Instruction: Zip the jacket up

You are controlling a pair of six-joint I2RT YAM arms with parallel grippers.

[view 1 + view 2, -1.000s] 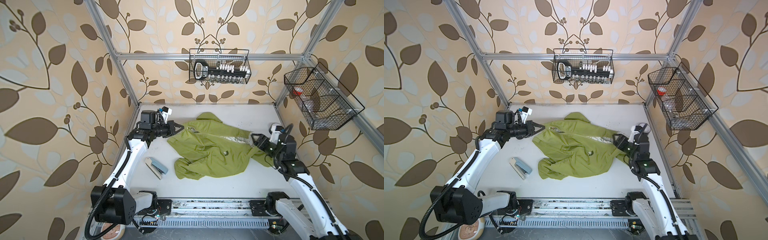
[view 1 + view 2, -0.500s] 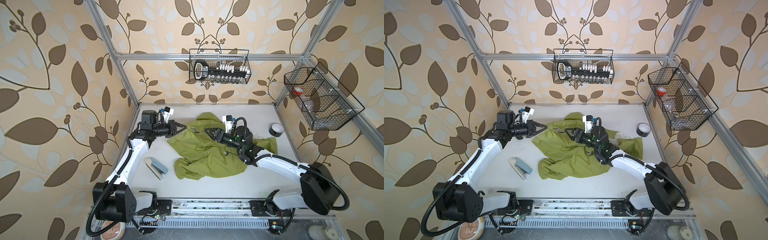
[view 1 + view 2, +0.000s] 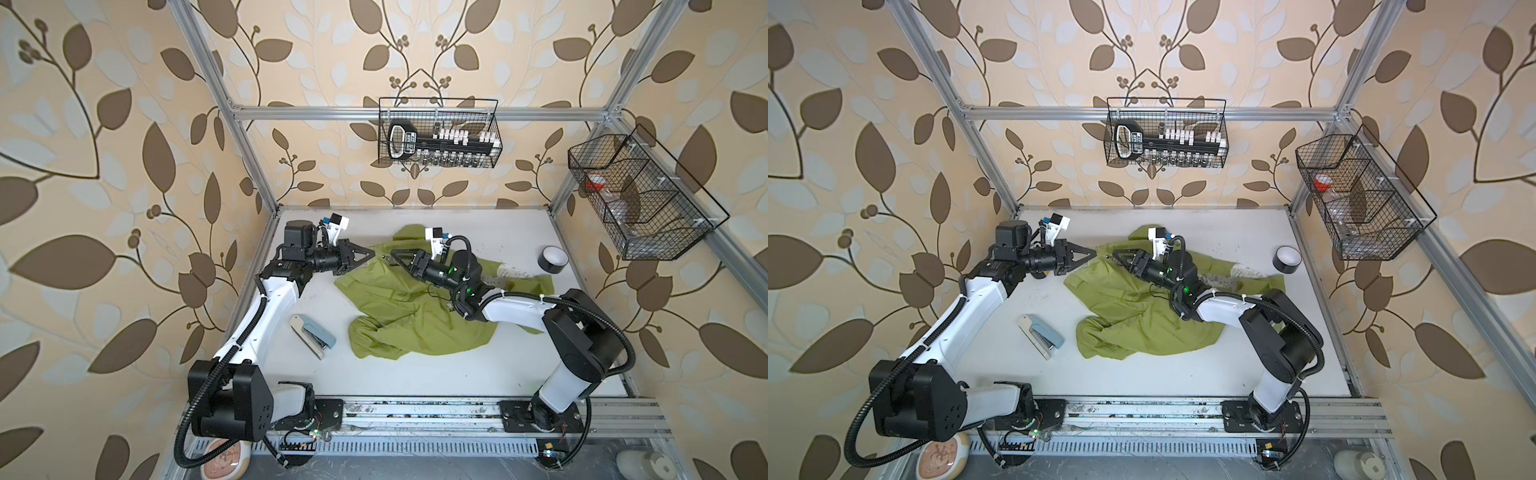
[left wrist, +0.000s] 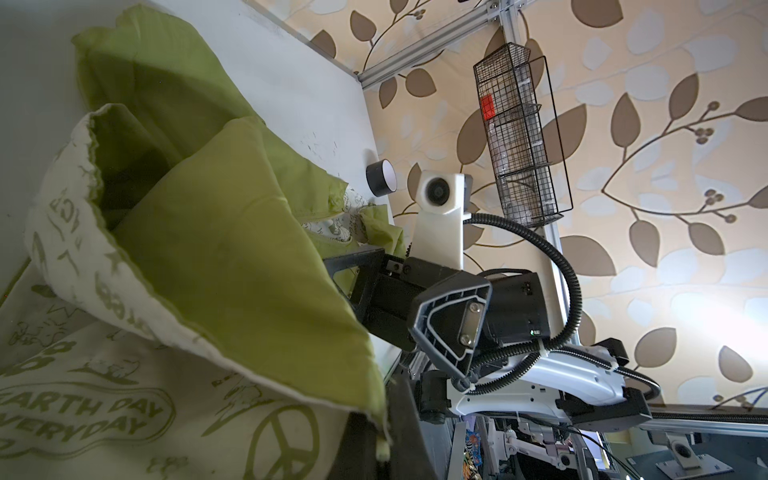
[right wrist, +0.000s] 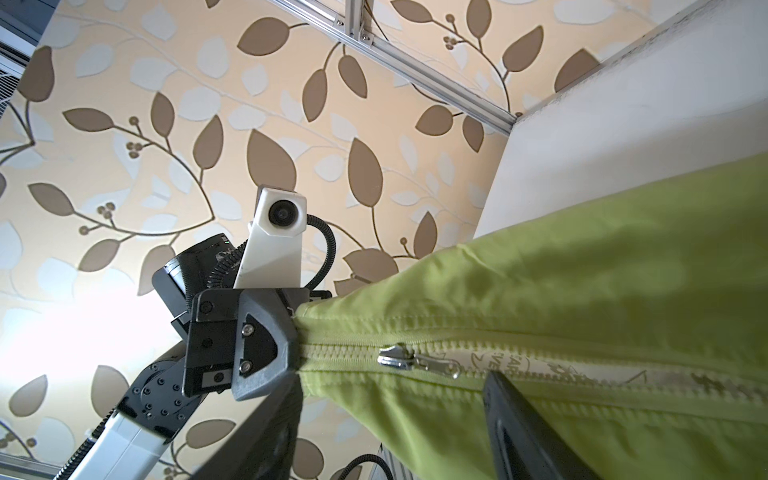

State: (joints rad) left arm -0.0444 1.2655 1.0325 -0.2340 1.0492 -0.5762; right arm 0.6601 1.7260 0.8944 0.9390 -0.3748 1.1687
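The lime-green jacket (image 3: 407, 316) (image 3: 1133, 316) lies crumpled mid-table, and its pale printed lining (image 4: 83, 374) shows in the left wrist view. My left gripper (image 3: 374, 252) (image 3: 1094, 252) (image 4: 380, 451) is shut on the jacket's lower end at the foot of the zipper and holds it lifted. In the right wrist view the silver zipper slider (image 5: 397, 357) sits close to that pinched end. The teeth behind it stand apart. My right gripper (image 3: 397, 259) (image 3: 1117, 255) (image 5: 395, 378) is open, its fingers (image 5: 523, 428) straddle the cloth just under the slider, and neither touches it.
A blue-grey stapler (image 3: 313, 334) lies left of the jacket. A black tape roll (image 3: 552, 258) sits at the back right. Wire baskets hang on the back wall (image 3: 440, 133) and on the right wall (image 3: 636, 199). A metal rail (image 3: 415, 411) runs along the front.
My right arm has swung from the table's right side across the jacket to the zipper, ending up opposite the left gripper. The left gripper has kept its hold and barely moved.
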